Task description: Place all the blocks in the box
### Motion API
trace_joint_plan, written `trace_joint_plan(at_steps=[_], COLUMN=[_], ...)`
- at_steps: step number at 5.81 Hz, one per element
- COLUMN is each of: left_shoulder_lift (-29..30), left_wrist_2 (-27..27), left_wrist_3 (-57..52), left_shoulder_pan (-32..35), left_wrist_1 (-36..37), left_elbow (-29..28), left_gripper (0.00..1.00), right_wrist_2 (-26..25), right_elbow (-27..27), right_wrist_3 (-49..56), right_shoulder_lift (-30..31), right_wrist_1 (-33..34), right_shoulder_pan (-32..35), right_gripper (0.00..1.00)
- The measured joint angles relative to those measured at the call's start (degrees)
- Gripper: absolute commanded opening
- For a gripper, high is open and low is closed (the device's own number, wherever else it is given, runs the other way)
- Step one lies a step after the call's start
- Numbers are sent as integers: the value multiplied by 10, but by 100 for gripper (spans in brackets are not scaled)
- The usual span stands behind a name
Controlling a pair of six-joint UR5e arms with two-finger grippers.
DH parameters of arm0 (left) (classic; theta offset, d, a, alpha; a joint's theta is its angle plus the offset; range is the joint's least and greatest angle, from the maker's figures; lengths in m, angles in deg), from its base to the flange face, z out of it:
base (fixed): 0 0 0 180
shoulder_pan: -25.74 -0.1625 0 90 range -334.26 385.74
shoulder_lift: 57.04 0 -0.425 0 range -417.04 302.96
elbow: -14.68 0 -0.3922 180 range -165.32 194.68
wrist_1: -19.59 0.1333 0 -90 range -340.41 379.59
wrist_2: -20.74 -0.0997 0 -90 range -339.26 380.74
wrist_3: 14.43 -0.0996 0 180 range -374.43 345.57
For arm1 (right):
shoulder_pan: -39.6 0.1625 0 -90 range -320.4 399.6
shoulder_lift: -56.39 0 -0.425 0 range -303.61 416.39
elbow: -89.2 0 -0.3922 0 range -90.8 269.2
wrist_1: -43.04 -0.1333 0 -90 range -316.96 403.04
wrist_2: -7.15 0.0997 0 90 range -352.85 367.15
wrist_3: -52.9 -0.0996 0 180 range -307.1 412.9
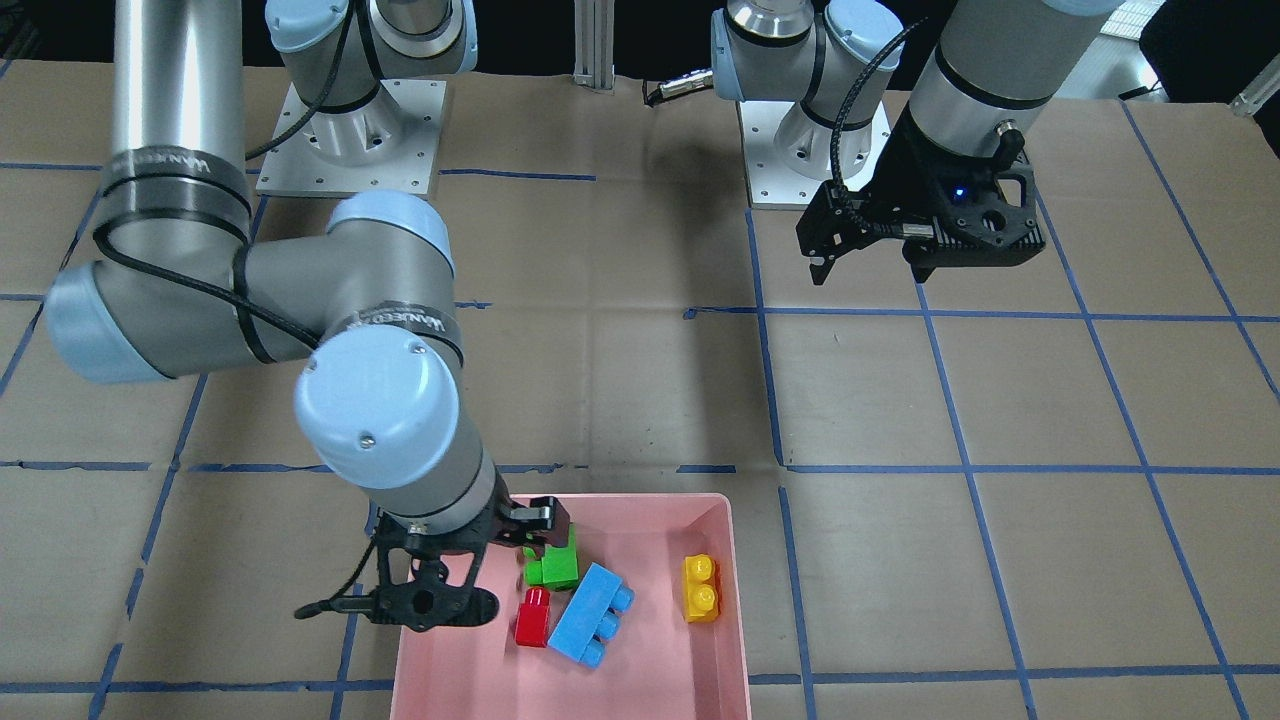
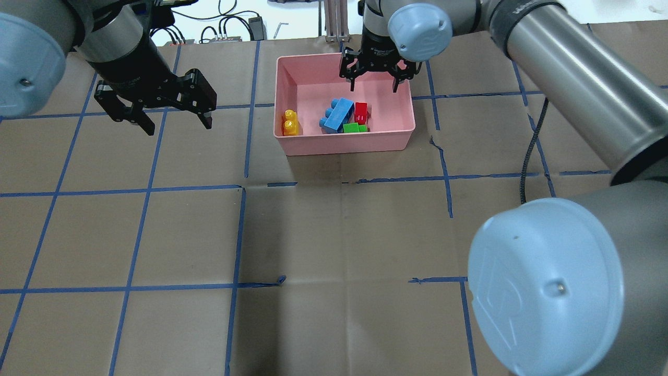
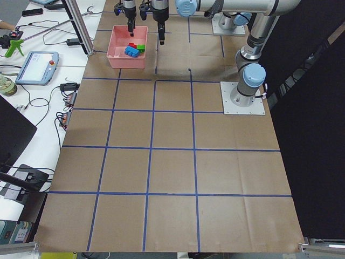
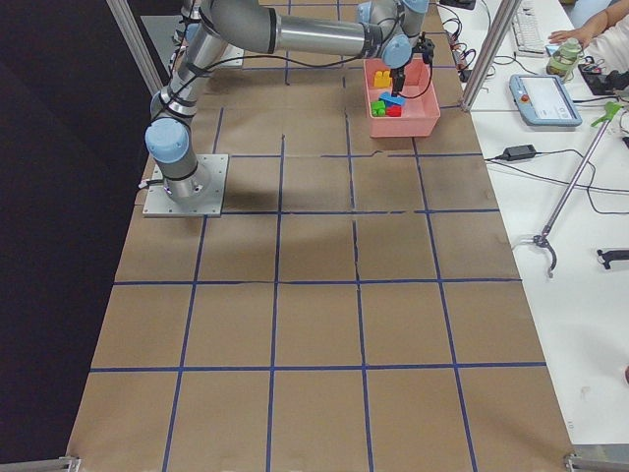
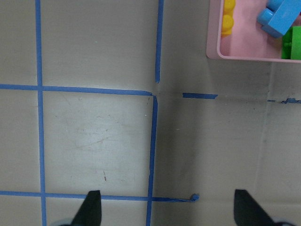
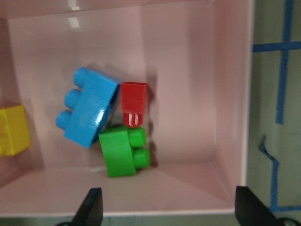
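The pink box (image 2: 344,147) stands at the far middle of the table. All four blocks lie inside it: the blue block (image 2: 336,115), the red one (image 2: 360,111), the green one (image 2: 355,128) and, apart at the left wall, the yellow one (image 2: 290,122). My right gripper (image 2: 374,86) is open and empty, hovering over the box's far side. In the right wrist view the blue (image 6: 89,113), red (image 6: 134,101) and green (image 6: 120,150) blocks touch each other. My left gripper (image 2: 178,127) is open and empty, above bare table left of the box.
Brown paper with blue tape grid lines (image 2: 240,230) covers the table. The arm bases (image 1: 350,140) stand at the robot's side. A side desk with a tablet (image 3: 38,67) and cables runs past the box's far end.
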Motion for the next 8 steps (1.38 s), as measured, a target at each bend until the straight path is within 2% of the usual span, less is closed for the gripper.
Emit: trace_joint_plan(at_steps=[1,2,5,6,8], left_shoulder_lift=[0,0,1,1,1], left_wrist_2=[0,0,1,1,1], left_wrist_3=[0,1,1,1,1], left_shoulder_pan=[0,-1,0,0,0], left_wrist_1=[0,0,1,1,2], left_elbow=[0,-1,-1,-2,-2], left_gripper=[100,100,100,100,100], right_wrist_2=[-2,-8,-41,-42,-37], right_elbow=[-18,-58,-220,-242,-245], right_wrist_3=[32,62,107,104,93], right_shoulder_lift=[53,112,296,330,346], right_wrist_1=[-60,-92,-105,-105,-112], right_shoulder_pan=[-30,-54,-92,-90,-84], right_gripper=[99,99,100,100,100])
